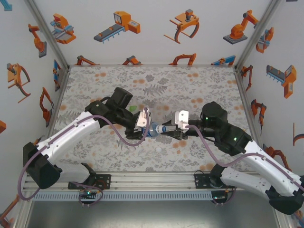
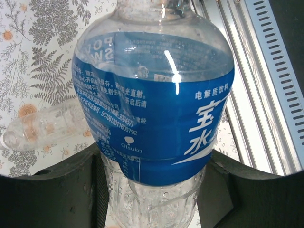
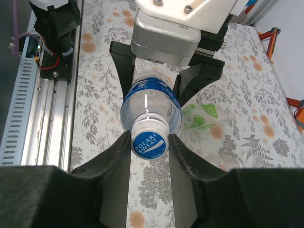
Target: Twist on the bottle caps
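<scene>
The blue-labelled bottle (image 2: 156, 109) is held tilted, neck end higher, above the floral mat, and my left gripper (image 2: 154, 190) is shut on its clear lower body. In the right wrist view the same bottle (image 3: 147, 97) points its neck at the camera. A white bottle cap (image 3: 150, 138) with a blue printed top sits on that neck. My right gripper (image 3: 150, 142) is shut on the cap, one black finger (image 3: 116, 161) pressing on each side. From above, the two grippers meet at the bottle (image 1: 156, 131) in mid-table.
A green-tinted bottle (image 3: 204, 116) lies on the mat beyond the held one. A plain clear bottle (image 2: 42, 126) lies on its side nearby. A loose white cap (image 1: 158, 150) rests on the mat near the front. The aluminium rail (image 3: 28, 118) runs along the near edge.
</scene>
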`<state>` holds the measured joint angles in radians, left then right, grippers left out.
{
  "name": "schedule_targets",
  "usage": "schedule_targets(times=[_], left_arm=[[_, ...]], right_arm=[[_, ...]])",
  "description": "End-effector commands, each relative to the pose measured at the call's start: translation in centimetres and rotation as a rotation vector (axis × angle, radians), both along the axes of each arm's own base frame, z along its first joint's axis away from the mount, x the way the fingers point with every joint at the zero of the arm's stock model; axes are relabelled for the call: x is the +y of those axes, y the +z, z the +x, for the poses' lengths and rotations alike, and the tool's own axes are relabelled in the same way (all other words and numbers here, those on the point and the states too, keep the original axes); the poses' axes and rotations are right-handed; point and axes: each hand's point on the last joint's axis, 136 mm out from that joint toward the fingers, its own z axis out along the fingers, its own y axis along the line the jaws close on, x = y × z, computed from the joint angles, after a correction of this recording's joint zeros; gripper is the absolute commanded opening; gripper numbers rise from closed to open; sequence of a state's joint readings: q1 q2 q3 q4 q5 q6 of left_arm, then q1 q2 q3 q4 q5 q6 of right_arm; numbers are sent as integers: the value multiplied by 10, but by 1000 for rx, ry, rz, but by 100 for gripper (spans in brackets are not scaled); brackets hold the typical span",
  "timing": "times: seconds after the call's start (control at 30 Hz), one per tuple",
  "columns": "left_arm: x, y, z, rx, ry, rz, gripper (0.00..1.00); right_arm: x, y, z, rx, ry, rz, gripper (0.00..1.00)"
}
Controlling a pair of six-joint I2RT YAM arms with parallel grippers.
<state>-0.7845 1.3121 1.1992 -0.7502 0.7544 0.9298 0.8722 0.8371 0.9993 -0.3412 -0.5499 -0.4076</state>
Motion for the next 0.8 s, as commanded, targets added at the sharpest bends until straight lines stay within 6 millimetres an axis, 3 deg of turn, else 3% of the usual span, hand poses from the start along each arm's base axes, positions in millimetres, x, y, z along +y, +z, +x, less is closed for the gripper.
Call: schedule_targets(times=[0.0, 0.2, 0.6, 0.77], left_arm=[[-3, 10, -4, 1, -39, -28, 0], [-2, 7, -6, 12, -48, -10, 0], [-3, 9, -20, 91, -130, -19, 0], [-3, 12, -22, 100, -142, -28, 0]], right_arm=[[3, 1, -1, 12, 10, 8, 24], [3, -3, -4, 32, 29, -25, 0], [6, 6, -16, -114, 131, -83, 0], [9, 4, -18, -91, 155, -101, 0]])
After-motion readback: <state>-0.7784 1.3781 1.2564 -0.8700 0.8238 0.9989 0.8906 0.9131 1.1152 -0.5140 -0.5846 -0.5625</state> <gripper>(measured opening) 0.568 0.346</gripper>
